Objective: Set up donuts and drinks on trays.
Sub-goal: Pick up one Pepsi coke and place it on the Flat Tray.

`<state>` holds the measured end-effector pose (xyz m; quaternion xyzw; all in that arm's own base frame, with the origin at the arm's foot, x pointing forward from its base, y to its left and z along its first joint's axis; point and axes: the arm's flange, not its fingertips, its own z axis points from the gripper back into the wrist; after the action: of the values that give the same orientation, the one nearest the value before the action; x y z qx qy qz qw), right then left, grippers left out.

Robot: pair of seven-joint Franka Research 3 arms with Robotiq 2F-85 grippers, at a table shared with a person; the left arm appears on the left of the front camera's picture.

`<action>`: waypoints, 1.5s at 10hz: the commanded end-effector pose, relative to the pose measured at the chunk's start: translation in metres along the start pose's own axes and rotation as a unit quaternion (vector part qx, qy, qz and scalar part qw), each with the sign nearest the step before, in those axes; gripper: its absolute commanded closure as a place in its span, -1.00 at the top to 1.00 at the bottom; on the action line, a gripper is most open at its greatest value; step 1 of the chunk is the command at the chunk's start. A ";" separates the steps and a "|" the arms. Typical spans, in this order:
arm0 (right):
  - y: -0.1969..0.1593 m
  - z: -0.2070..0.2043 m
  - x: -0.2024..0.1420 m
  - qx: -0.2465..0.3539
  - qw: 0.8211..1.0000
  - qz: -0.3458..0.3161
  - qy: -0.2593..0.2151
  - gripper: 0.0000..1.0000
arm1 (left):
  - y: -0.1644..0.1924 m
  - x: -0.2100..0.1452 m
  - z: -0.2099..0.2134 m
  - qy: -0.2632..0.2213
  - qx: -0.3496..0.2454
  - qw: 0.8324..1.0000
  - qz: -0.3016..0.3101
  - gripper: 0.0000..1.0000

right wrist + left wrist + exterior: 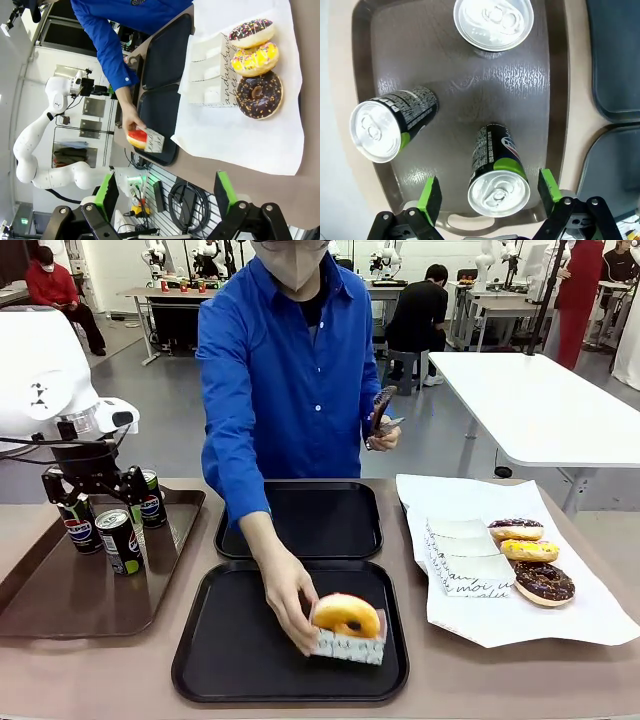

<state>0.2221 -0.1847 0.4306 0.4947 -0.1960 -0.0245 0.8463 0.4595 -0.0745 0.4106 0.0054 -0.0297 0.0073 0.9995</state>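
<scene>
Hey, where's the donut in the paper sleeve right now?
In the front view the sleeved donut sits on the right part of the near black tray, with the person's hand at its left side.

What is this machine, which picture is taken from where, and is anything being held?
It is a robot with two white arms, each ending in a two-finger gripper with green pads. One picture looks across the table at a person; the other two come from cameras on the robot's wrists. The left gripper hangs open over a brown tray, straddling a Pepsi can, one of three, gripping nothing. The right gripper is open too; beyond it lies white paper with three donuts. The person's hand holds a sleeved donut on the near black tray; a second black tray lies behind it.
</scene>
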 end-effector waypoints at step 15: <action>0.000 -0.001 0.001 0.004 1.000 0.003 0.001 1.00 | -0.012 -0.009 -0.031 0.006 -0.006 1.000 0.015 -0.09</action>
<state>0.2221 -0.1847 0.4306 0.4947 -0.1960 -0.0245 0.8463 0.4511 -0.0834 0.3793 -0.0013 -0.0170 0.0144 0.9998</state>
